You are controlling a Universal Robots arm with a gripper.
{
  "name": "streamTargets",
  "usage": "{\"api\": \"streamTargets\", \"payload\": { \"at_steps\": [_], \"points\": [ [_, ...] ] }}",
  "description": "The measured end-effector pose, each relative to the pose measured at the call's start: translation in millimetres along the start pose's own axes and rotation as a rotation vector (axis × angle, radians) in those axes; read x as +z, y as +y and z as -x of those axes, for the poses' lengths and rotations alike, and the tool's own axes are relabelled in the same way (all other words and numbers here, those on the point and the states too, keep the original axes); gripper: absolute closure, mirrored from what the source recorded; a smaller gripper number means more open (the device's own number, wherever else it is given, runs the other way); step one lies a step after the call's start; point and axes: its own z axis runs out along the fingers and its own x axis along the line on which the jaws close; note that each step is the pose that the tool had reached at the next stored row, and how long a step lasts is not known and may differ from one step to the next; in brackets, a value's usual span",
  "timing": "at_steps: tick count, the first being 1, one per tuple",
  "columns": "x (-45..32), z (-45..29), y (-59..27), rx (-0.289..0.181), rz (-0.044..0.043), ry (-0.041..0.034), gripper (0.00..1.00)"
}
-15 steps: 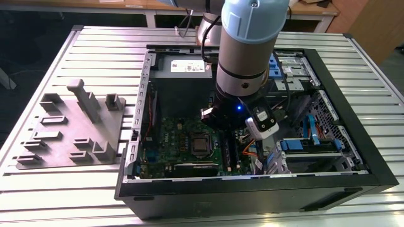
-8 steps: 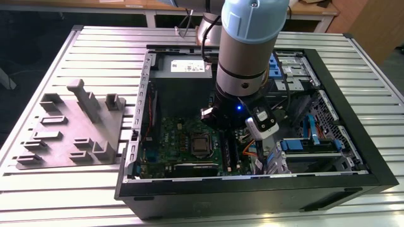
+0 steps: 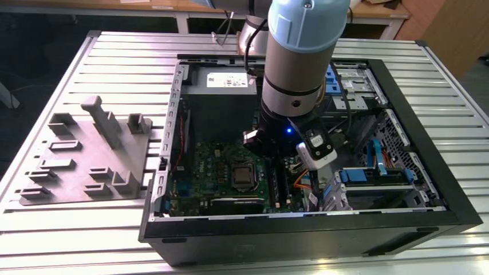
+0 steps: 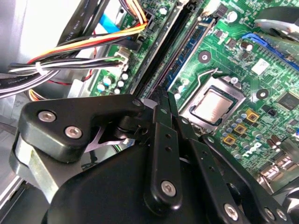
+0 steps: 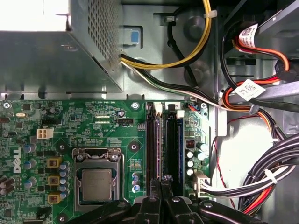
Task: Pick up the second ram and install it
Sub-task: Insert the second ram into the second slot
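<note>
A: Where's our second ram (image 5: 171,144)?

B: Looks seated in the motherboard (image 5: 70,126) slot, I think. Our gripper (image 5: 164,183) fingers are pinched narrow over it. Light, stiff, fragile; we'd grip the long edges.

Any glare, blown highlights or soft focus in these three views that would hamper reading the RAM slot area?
In the second wrist view, the upper corner above the cable bundle is blown out white, and the pincer linkage looms close. In the first wrist view, the power supply top is overexposed; the RAM slots read clearly. In the exterior view, the gripper hides only their top end.
</note>
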Motion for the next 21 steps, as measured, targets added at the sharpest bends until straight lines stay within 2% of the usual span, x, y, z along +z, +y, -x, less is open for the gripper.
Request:
{"api": "streamTargets", "payload": {
  "at_steps": [21],
  "points": [
    [3.6,-0.2,0.0,0.0,-0.0012,-0.0002,0.89]
  ]
}}
